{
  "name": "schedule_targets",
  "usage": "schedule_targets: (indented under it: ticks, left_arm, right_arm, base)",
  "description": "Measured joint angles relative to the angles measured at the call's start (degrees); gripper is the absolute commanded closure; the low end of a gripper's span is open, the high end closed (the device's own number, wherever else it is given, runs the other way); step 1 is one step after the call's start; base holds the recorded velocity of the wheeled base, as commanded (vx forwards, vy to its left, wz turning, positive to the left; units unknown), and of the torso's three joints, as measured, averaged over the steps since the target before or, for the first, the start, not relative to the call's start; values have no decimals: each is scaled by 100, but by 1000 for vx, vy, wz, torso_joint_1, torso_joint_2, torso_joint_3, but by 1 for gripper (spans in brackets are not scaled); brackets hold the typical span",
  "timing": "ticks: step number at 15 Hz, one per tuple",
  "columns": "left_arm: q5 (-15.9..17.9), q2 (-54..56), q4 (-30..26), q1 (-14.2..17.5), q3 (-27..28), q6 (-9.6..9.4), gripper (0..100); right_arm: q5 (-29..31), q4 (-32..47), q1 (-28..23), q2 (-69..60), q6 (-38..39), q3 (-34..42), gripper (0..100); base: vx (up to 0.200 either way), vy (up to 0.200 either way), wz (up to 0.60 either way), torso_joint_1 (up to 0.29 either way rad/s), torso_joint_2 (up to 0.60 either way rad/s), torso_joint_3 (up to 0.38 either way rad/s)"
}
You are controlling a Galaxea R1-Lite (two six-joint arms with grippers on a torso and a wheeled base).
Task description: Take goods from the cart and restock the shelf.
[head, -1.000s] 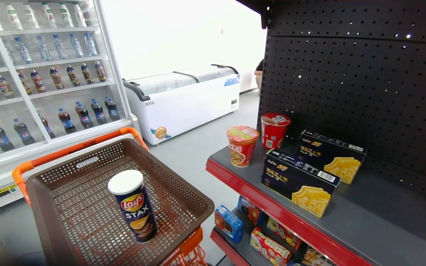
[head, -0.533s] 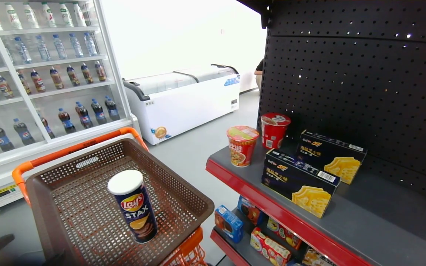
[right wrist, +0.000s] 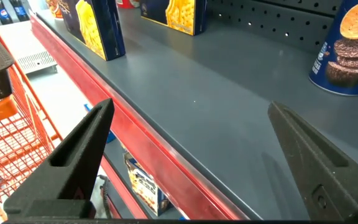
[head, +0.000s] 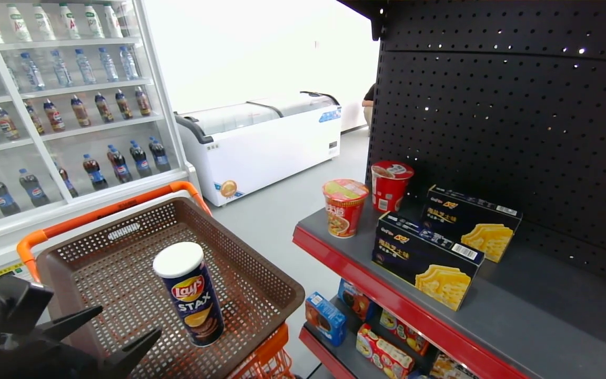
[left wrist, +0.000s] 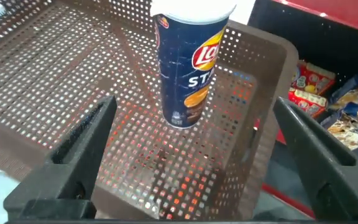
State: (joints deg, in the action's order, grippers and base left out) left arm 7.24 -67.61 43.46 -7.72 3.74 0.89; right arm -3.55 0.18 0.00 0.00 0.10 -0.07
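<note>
A dark blue chip can (head: 190,292) with a white lid stands upright in the cart's brown perforated basket (head: 269,268). My left gripper (head: 119,329) is open at the basket's near left corner, pointing toward the can with a gap between them. In the left wrist view the chip can (left wrist: 188,62) stands ahead of the left gripper (left wrist: 194,104), whose fingers (left wrist: 82,149) are spread wide over the basket floor (left wrist: 55,74). My right gripper (right wrist: 191,106) hangs open and empty over the grey shelf board (right wrist: 216,93).
On the shelf (head: 518,316) stand two noodle cups (head: 345,208) and two dark snack boxes (head: 426,258). A blue can (right wrist: 350,50) stands near the pegboard back. Packaged goods (head: 382,352) fill the lower shelf. A drinks cooler (head: 61,105) and chest freezer (head: 266,142) stand behind.
My left gripper has come into the head view at the lower left and now sits at the basket's near corner. The can and shelf goods have not moved.
</note>
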Motion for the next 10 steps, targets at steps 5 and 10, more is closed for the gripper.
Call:
schedule_targets:
  ticks: [5, 10]
  left_arm:
    - [-2, -1701, 2141, -29, -232, -2, 0]
    - [-10, -3272, 3460, -18, -91, -11, 0]
  right_arm:
    - [0, 0, 0, 0, 0, 0, 0]
    - [-1, 0, 0, 0, 0, 0, 0]
  base:
    - [0, 0, 0, 0, 0, 0]
    - [0, 0, 0, 0, 0, 0]
